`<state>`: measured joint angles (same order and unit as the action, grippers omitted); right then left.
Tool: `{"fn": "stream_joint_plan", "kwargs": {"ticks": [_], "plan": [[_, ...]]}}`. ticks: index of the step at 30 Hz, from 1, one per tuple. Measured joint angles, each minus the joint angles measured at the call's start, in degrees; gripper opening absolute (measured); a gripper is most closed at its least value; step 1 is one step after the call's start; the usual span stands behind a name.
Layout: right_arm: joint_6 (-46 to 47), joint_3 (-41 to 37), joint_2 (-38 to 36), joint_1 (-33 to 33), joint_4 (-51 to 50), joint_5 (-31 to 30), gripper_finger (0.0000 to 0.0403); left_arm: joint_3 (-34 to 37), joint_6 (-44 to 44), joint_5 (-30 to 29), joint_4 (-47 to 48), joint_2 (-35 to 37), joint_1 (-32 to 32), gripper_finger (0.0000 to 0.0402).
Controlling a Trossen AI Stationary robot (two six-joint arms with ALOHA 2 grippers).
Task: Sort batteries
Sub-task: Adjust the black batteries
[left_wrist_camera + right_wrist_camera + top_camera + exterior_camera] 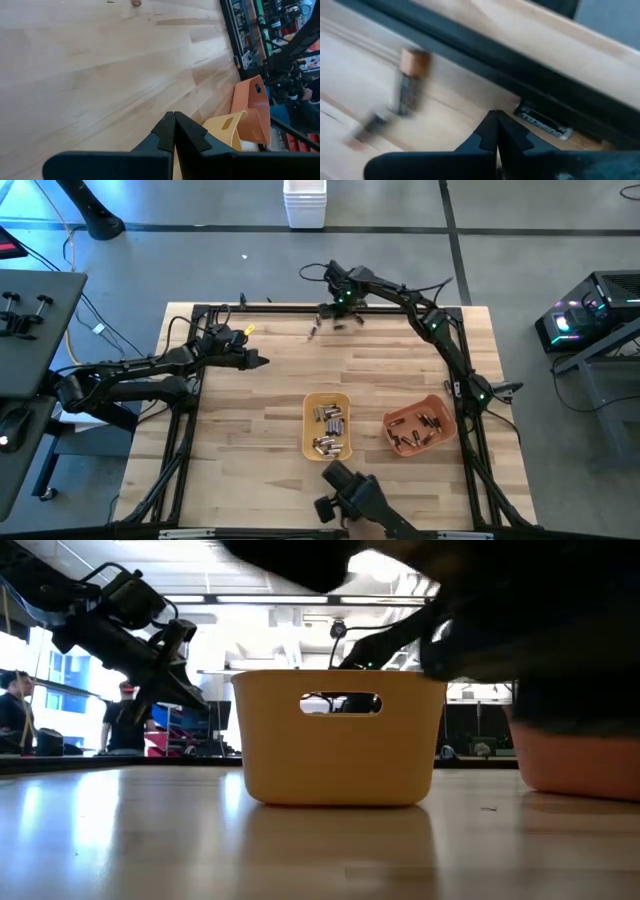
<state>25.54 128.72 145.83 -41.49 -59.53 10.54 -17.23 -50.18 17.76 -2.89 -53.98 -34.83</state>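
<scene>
Right hand (345, 308), closed and empty, hovers at the table's (260, 410) far edge beside loose batteries (410, 82). Next: open, descend, grip one. Left hand (258, 361) closed, idle.

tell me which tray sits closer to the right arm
The orange tray. It lies right of the yellow tray, beside the right arm's frame side; the yellow one sits nearer the table's middle.

small silvery and dark batteries (329, 429) lie heaped in the yellow tray at lower centre, more in the orange one; a few loose near the top edge.
</scene>
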Motion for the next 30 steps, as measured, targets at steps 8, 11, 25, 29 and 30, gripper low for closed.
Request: {"fn": "stream_joint_plan", "kwargs": {"ticks": [8,11,25,29,30], "plan": [[-6.4,-0.3,-3.6,-1.2,-8.8,-1.8,0.0,0.0,0.9,-0.1,0.0,0.0,0.0,0.0],[-5.7,-0.1,-4.4,-0.7,-3.3,5.7,0.0,0.0,0.9,-0.3,0.0,0.0,0.0,0.0],[18.5,-0.1,0.3,4.7,23.3,8.6,0.0,0.0,-0.7,-0.1,0.0,0.0,0.0,0.0],[16.3,-0.2,1.0,2.8,19.6,3.7,0.0,0.0,-0.7,-0.1,0.0,0.0,0.0,0.0],[16.1,-0.2,1.1,2.3,18.2,5.8,0.0,0.0,-0.7,-0.1,0.1,0.0,0.0,0.0]]}}
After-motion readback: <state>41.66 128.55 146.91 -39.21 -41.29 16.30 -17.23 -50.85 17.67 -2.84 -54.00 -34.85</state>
